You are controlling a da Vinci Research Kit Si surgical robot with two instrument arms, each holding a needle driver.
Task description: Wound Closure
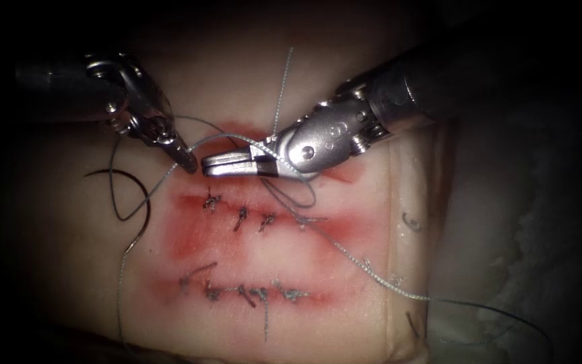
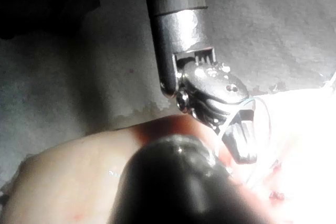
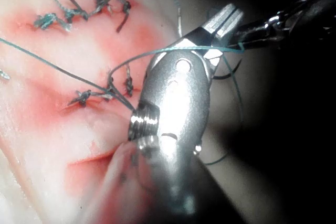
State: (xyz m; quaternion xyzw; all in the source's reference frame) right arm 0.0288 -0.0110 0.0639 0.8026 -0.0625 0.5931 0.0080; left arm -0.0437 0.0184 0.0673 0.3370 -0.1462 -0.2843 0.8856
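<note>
Left tool (image 1: 184,159) nipped closed on thread (image 1: 345,255); right tool (image 1: 211,165) closed, thread looped round it; needle (image 1: 133,197) loose on tissue (image 1: 55,269), left of cut (image 1: 264,214)

endoscope: above-front, wide | wrists: close along shafts | shared: right pincer (image 1: 205,165), stitched tissue (image 1: 264,256)

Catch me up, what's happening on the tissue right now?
Both tools meet above the tissue, over the upper cut. The left claw is shut on the thread at its tip. The right claw has thread looped around its closed jaws and holds nothing that I can see. The needle lies free on the tissue, left of the cuts, not in it. Two cuts below already carry knotted stitches.
</note>
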